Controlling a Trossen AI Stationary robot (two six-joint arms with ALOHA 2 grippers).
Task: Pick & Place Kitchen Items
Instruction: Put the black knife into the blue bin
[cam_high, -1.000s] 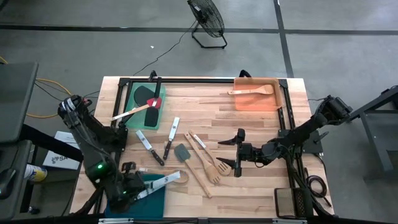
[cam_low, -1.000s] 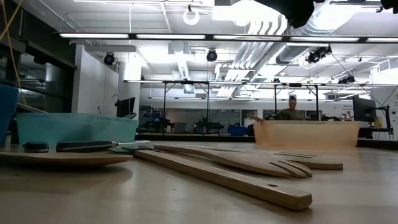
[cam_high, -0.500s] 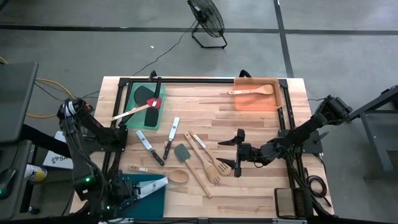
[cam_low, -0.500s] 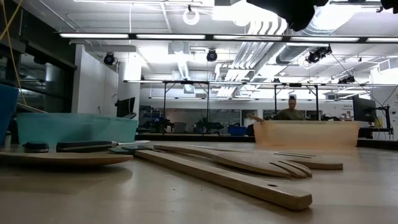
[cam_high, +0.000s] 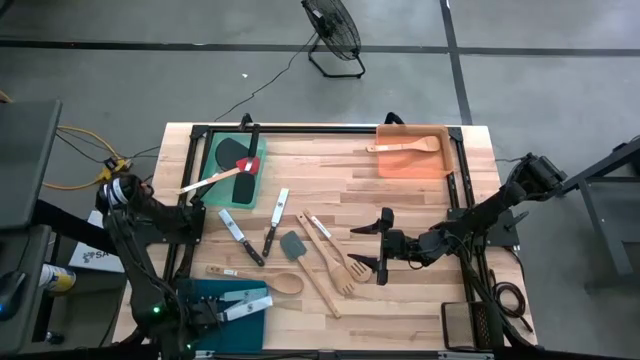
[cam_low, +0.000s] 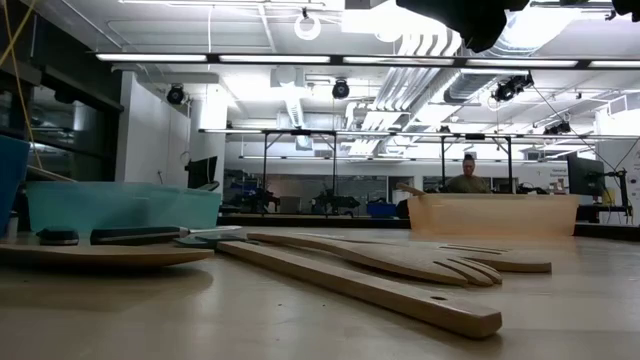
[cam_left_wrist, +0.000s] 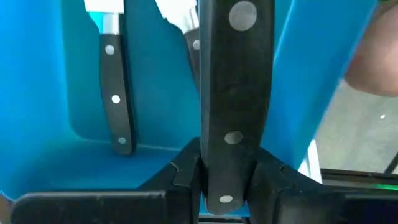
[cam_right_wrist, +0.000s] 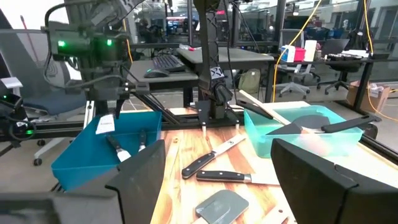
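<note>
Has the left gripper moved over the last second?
Yes. In the high view the left gripper, shut on a black-handled knife, has pulled back from the teal tray's inner edge toward the table's near edge, carrying the knife over the tray.

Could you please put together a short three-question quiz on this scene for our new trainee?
1. True or false: the left gripper is shut on a black-handled knife over the teal tray.
2. Which utensil lies in the orange tray? A) a knife B) a wooden spatula C) a red-headed spatula
3. Fill in: the right gripper hovers with its jaws ____ over the table, close to the slotted wooden turner.

Key: 1 true. 2 B: the wooden spatula. 3 open; it holds nothing.
</note>
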